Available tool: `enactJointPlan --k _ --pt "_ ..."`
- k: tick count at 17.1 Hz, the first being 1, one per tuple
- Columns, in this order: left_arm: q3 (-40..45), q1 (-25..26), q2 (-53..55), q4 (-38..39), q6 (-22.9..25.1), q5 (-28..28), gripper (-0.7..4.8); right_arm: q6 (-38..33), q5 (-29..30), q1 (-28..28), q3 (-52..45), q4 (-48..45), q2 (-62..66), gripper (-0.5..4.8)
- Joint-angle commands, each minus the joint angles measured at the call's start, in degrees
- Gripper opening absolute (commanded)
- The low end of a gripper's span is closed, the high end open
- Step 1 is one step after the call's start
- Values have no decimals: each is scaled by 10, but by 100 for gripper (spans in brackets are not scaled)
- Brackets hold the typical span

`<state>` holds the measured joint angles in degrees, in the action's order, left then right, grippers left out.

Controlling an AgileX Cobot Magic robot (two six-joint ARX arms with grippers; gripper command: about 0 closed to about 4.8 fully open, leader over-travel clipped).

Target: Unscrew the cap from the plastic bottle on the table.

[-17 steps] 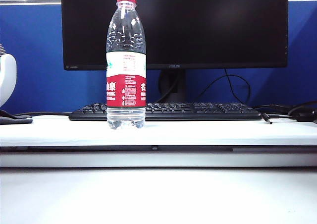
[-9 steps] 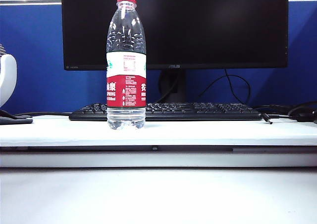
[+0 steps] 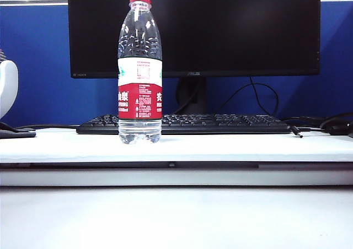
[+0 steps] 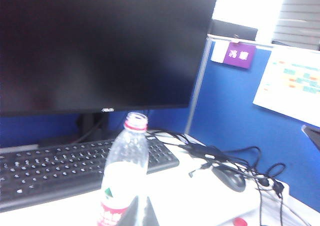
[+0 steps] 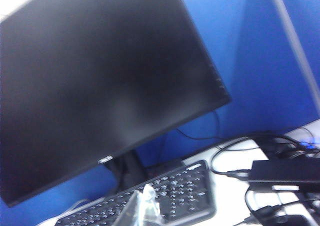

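Bottle (image 3: 140, 72) stands upright left of centre in the exterior frame on the counter (image 3: 231, 147), neck bare above the red ring (image 3: 140, 1), so I'd call the unscrewing done. That little red blob by the cables looks like the cap (image 4: 240, 221). Left end effector (image 4: 140, 211) in front of the bottle and right end effector (image 5: 142, 203) over the keyboard (image 5: 175, 196) are both closed on nothing, so next is just parking the arms.

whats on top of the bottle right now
Nothing: the bottle has an open neck with only a thin red ring round it. A small red object, likely the cap, lies on the table. Neither gripper touches the bottle.
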<state>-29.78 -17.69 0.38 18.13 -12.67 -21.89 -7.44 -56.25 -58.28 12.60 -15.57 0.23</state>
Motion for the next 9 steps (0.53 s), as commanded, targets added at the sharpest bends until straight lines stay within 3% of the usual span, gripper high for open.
enactJointPlan --k 1,6,8,9 --pt "-1 0 -2 1 2 1 -5 2 -5 -1 2 15 -1 -1" --pt "-1 1 -2 7 3 0 -5 2 -4 -1 2 76 -1 -1" --pt "-1 18 -2 5 -2 -3 -5 2 -4 -1 2 102 -1 -1" --pt "0 54 -2 52 2 2 -5 2 -4 -1 2 118 -1 -1"
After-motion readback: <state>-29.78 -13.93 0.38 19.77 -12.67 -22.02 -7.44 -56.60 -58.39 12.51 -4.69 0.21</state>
